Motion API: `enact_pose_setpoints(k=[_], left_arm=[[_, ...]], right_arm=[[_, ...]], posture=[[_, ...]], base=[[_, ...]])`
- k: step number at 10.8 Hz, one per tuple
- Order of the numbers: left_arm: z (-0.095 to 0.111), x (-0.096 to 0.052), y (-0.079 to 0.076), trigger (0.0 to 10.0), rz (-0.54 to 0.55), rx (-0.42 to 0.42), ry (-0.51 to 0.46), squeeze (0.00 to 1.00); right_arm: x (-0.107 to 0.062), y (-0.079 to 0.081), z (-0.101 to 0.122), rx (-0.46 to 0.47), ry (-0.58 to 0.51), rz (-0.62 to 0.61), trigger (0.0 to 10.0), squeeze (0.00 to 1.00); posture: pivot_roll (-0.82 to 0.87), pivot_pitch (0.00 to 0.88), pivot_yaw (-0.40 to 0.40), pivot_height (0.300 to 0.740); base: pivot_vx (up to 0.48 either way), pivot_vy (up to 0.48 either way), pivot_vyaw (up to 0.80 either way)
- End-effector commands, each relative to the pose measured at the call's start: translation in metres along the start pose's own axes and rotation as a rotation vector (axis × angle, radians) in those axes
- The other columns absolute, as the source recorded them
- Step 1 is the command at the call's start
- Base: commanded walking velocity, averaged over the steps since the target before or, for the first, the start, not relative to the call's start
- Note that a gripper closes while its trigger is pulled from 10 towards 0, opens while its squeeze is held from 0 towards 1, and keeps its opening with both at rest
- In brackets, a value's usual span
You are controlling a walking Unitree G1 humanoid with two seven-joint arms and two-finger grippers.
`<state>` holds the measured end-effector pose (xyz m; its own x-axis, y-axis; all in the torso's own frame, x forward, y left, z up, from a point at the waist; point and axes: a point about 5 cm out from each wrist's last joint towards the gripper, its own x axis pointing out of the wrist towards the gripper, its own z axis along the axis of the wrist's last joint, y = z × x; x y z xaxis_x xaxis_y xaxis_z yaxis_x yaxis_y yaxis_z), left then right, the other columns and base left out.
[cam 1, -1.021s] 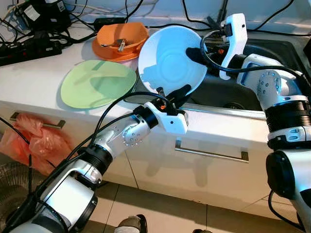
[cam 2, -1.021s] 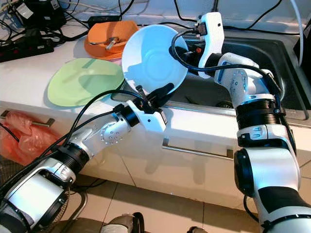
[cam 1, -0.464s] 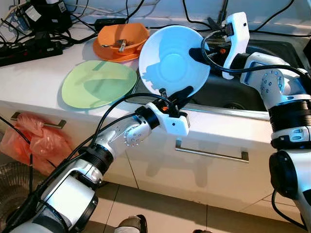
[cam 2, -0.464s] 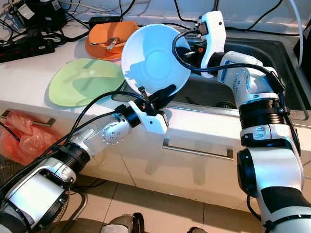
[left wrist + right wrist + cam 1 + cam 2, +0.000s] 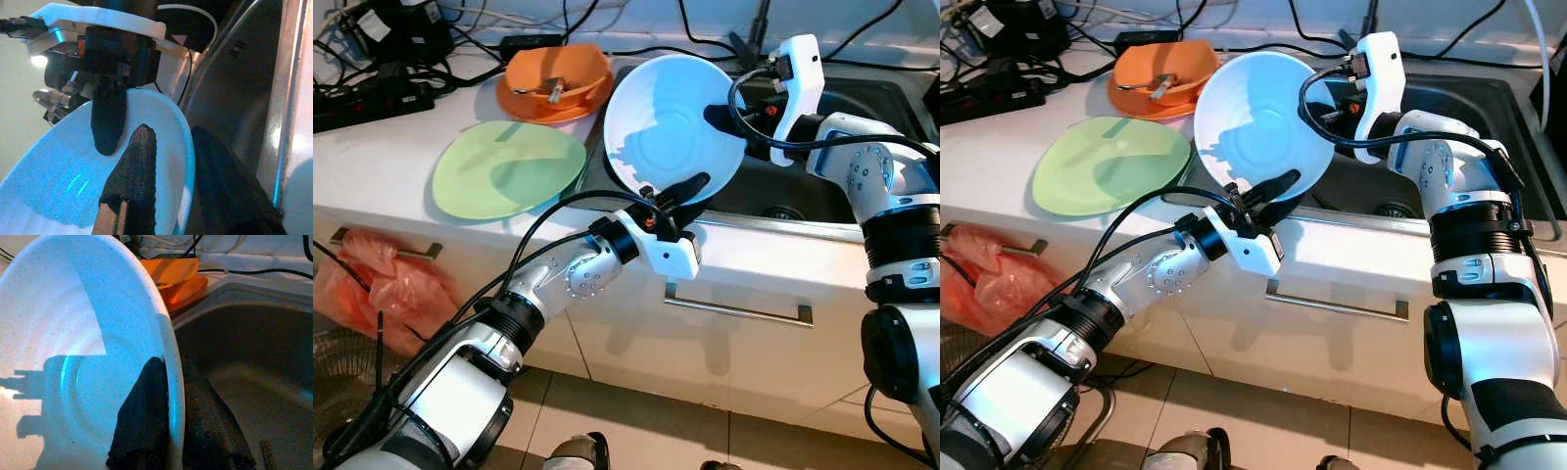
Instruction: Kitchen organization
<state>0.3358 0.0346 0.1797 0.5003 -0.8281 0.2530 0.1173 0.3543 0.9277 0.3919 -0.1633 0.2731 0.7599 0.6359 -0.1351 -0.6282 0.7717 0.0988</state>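
Over sink (image 5: 822, 127): white bowl (image 5: 671, 132) pinched by left gripper (image 5: 680, 191), right gripper (image 5: 720, 116).

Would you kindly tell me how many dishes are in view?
4: a white bowl held over the sink by both hands, a green plate on the counter, an orange bowl and an orange plate behind it.

L gripper (image 5: 161, 171) pinching white bowl (image 5: 73, 176) rim, sink (image 5: 239, 73) beside

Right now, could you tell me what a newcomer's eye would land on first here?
A big white bowl held tilted over the sink's edge, pinched on its rim by both the left claw and the right claw. Beside it on the white counter lie a green plate and orange dishes.
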Motion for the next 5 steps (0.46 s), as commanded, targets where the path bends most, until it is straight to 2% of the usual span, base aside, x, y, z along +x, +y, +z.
enact_pose_setpoints(k=[1,2,5], left_arm=[[0.007,0.006,0.017,10.0,0.086,-0.020,-0.054,1.00],[0.009,0.006,0.019,10.0,0.092,-0.049,-0.076,1.00],[0.031,0.012,0.028,10.0,0.141,-0.155,-0.221,1.00]], right_arm=[[0.002,0.000,-0.018,0.040,0.053,0.009,0.0,0.00],[0.001,-0.002,-0.020,0.051,0.050,-0.003,0.0,0.00],[0.000,-0.007,-0.031,0.089,0.040,-0.057,0.0,0.00]], posture=[[0.03,0.105,0.078,0.740],[0.03,0.102,0.080,0.740],[0.03,0.092,0.074,0.740]], base=[[0.000,0.000,0.00],[0.000,0.000,0.00],[0.000,0.000,0.00]])
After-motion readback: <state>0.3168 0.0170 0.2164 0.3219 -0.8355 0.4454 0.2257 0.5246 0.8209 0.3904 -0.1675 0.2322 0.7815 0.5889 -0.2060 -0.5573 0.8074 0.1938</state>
